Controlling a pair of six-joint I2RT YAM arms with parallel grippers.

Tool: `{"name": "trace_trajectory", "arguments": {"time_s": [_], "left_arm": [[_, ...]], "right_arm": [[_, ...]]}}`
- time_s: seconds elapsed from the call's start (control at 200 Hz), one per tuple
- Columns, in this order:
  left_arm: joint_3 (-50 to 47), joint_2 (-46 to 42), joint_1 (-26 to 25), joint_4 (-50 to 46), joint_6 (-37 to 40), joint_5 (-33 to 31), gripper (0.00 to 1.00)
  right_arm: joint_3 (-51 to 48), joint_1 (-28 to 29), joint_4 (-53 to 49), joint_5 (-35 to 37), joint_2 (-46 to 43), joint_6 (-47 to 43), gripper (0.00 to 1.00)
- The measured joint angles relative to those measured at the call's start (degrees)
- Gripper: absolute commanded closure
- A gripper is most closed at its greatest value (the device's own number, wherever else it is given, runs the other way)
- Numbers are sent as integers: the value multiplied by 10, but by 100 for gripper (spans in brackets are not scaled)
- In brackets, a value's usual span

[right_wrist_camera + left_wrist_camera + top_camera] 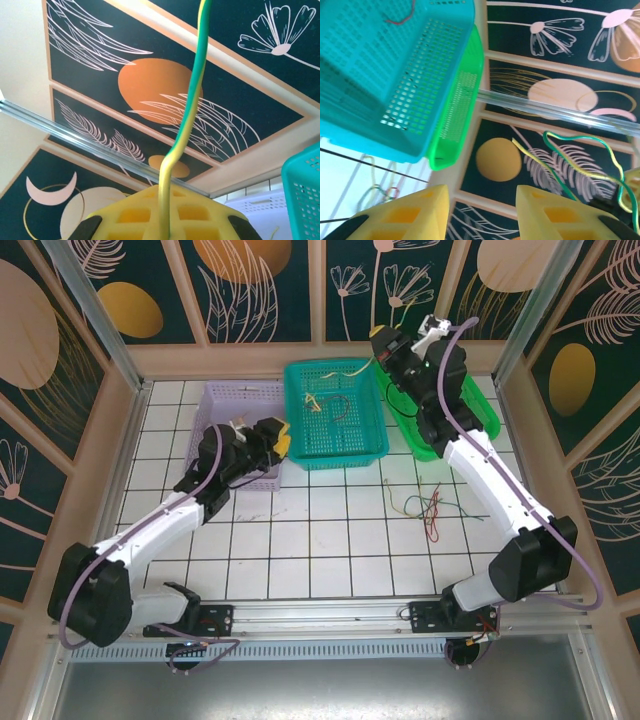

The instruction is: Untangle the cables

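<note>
Closest to the lens, the right claw [165, 222] was pinched together on a green-and-yellow cable [192, 95] that ran straight up out of it. Seen from above, that claw hung high near the far right corner of the teal basket [300, 445]. The left claw [280, 438] had its fingers [420, 215] apart with nothing between them, at the teal basket's near left corner beside the purple basket [215, 400]. More cables [430, 505] lay loosely tangled on the desk [330, 560], and a few strands [325, 403] lay in the teal basket.

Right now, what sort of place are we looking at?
Probably a lab robot cell, not a home or a factory line: an aluminium-framed enclosure with printed wall panels, a white gridded tabletop, and a teal sorting basket.
</note>
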Motion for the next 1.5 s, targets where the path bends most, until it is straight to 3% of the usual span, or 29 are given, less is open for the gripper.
{"name": "trace_trajectory", "arguments": {"time_s": [0.24, 0.646, 1.281, 1.501], "left_arm": [[0, 55, -11, 99, -122, 4, 56], [7, 85, -12, 170, -169, -29, 50], [26, 103, -12, 198, -175, -37, 57], [26, 114, -12, 212, -179, -60, 70]], "right_arm": [[-40, 0, 71, 7, -1, 68, 100], [-98, 0, 143, 7, -14, 119, 100], [-209, 5, 269, 30, -28, 211, 100], [-246, 17, 287, 46, -49, 239, 100]]}}
